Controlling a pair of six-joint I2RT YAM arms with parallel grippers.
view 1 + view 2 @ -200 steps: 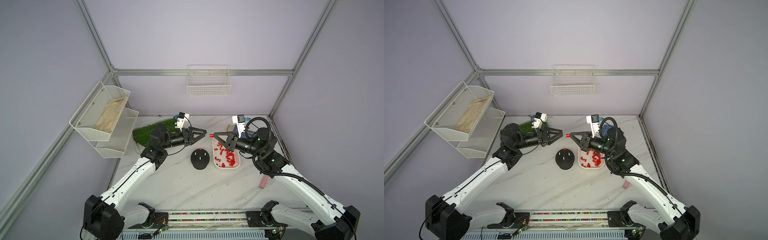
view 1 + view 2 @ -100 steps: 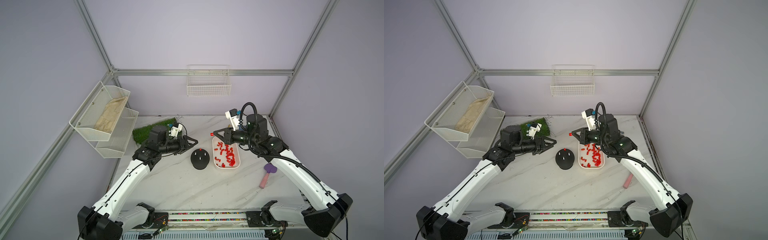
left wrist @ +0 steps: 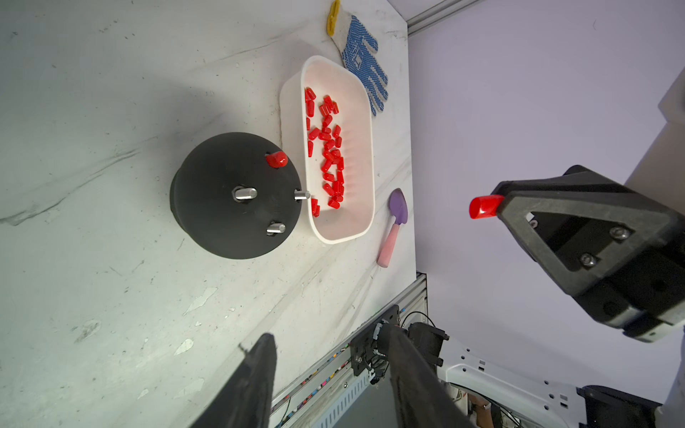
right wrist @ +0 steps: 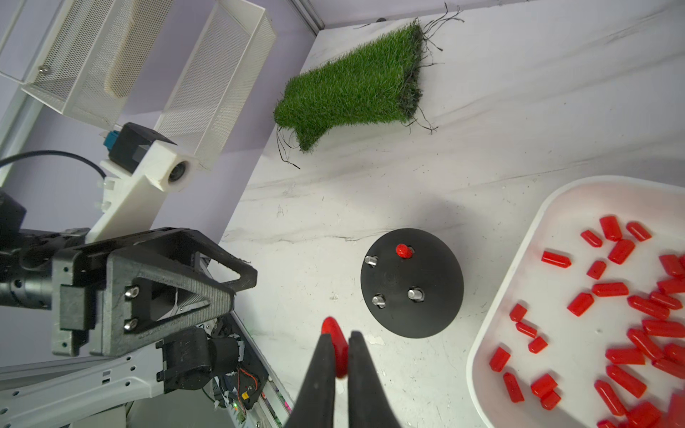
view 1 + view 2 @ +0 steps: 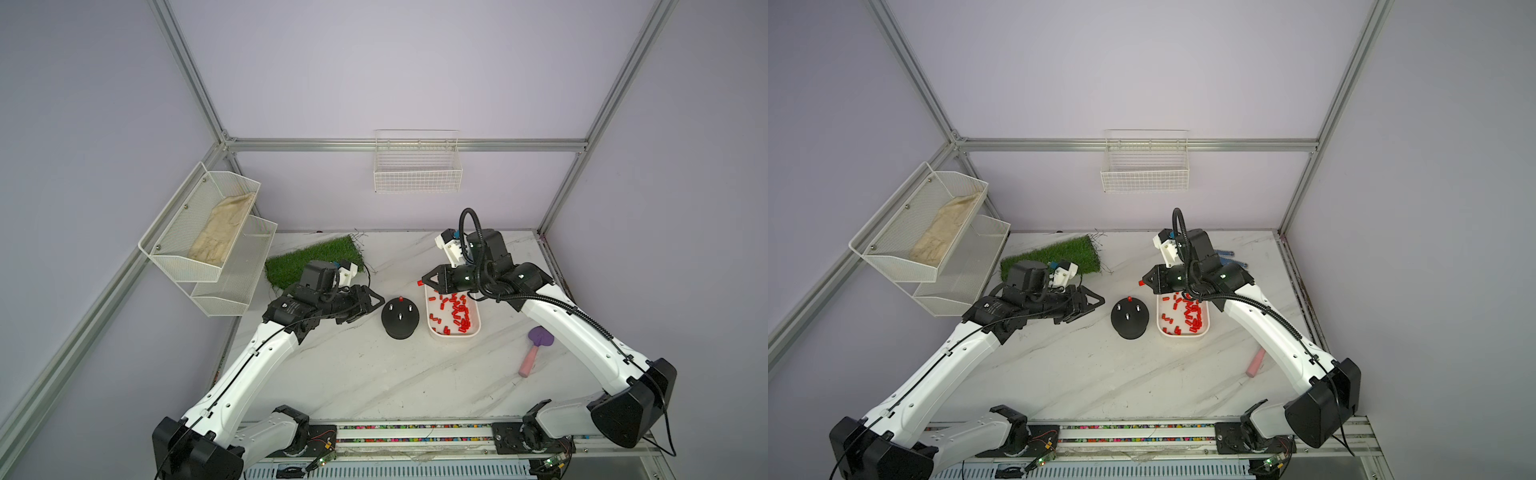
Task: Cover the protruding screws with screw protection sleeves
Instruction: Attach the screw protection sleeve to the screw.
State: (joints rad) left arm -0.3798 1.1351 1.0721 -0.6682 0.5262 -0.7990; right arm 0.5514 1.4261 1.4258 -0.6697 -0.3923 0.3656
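Marble desk (image 5: 374,374), lavender walls. My right gripper (image 4: 341,334) was clenched on one red sleeve (image 4: 331,326), raised near the black base (image 3: 222,222), not yet over a screw. Left gripper (image 3: 329,332) stood spread, empty. Three protruding screws (image 3: 244,193) were bare; one wore a red cap (image 3: 276,159). Sleeve judged light, soft-walled, slippery: pinch the rear half, mouth free. Tray (image 3: 335,240) of spare sleeves (image 3: 330,155) sat just beside the base; left gripper crowded the other side; trowel (image 5: 536,349) well apart.

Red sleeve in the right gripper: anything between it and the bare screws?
Nothing visible. The red sleeve in the right gripper hangs beside the black base, with only bare table between it and the three bare screws. The open left gripper sits on the base's far side, clear of that path.
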